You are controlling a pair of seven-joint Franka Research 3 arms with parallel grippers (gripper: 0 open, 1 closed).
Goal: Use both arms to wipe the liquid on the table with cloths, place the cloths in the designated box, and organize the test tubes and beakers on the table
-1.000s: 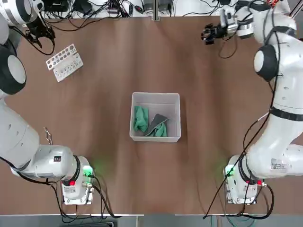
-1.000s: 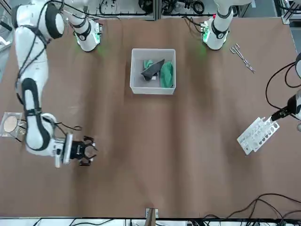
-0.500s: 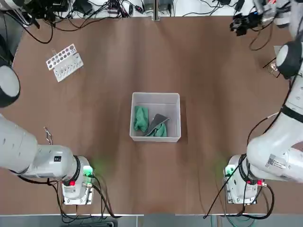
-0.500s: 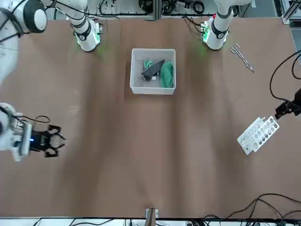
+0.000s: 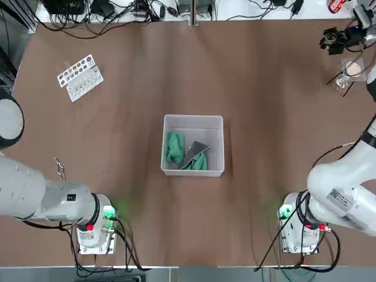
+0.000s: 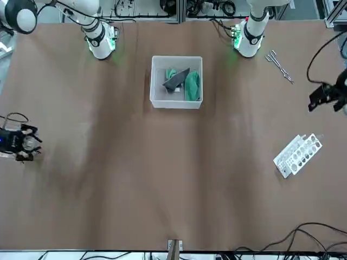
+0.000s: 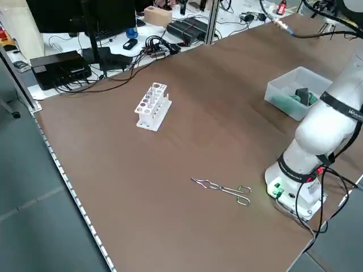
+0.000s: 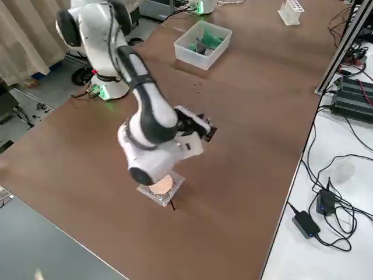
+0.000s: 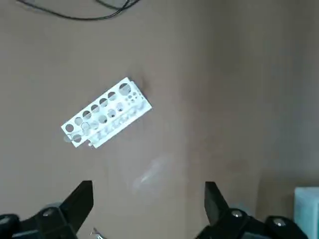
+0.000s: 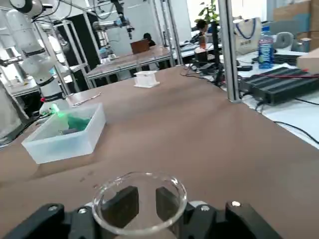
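Evidently grasping glass beaker [image 10: 140, 203] with right gripper [image 5: 325, 43], at table's far right, rim upward, long axis near vertical. Seen from overhead, must probably travel toward five o'clock to reach pale-topped stand [image 5: 353, 67]. Left gripper [image 9: 149, 193] released, beyond rack [image 5: 80, 77].

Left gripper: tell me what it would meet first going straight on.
Most likely the bare tabletop, as the left gripper seems to point down at it; the metal tongs look off to one side, though depth is unclear.
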